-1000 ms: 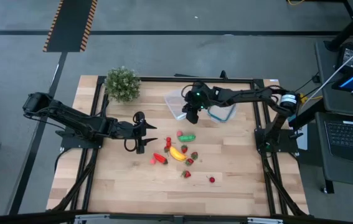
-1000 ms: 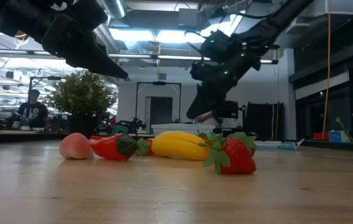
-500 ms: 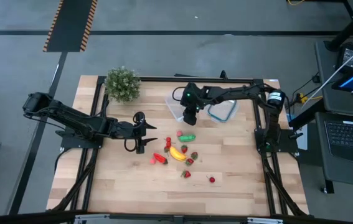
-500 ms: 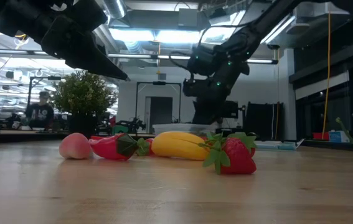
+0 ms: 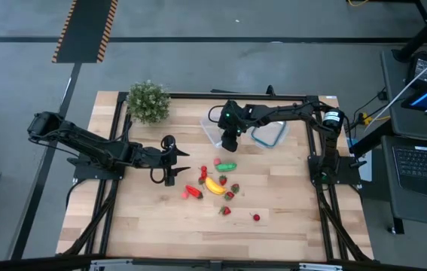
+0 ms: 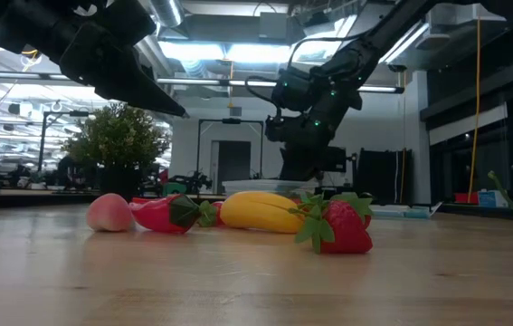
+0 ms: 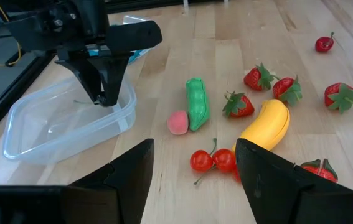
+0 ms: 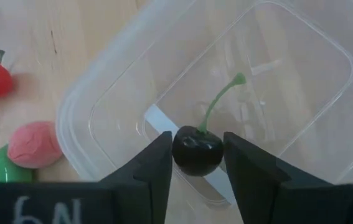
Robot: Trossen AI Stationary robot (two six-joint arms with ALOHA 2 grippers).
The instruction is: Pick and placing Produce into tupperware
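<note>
My right gripper (image 8: 198,149) stands over the clear tupperware (image 8: 257,81), shut on a dark cherry (image 8: 197,151) with a green stem. The tupperware (image 5: 215,126) rests on the table at the far middle. The other produce lies in the middle of the table: a yellow banana (image 7: 266,124), a green pod (image 7: 196,111), a pink piece (image 7: 177,122), a pair of red cherries (image 7: 213,160) and several strawberries (image 7: 251,78). My left gripper (image 5: 172,169) waits open, left of the produce, its fingers (image 7: 126,180) touching nothing. My right gripper pinches the cherry's round body (image 8: 176,152) between its two fingers, one on each side. The fingers come steeply from above, pointing down into the tupperware. The stem (image 8: 216,102) sticks out beyond the fingertips. Whether the cherry touches the tupperware's floor I cannot tell.
A clear blue-rimmed piece (image 5: 269,135) lies right of the tupperware. A bushy potted plant (image 5: 147,102) stands at the far left corner. One red cherry (image 5: 256,217) lies apart toward the near right. Bare wood stretches along the near edge.
My right gripper has sunk toward the tupperware and tipped more steeply downward, carrying the cherry with it; for the last half second it has kept still.
</note>
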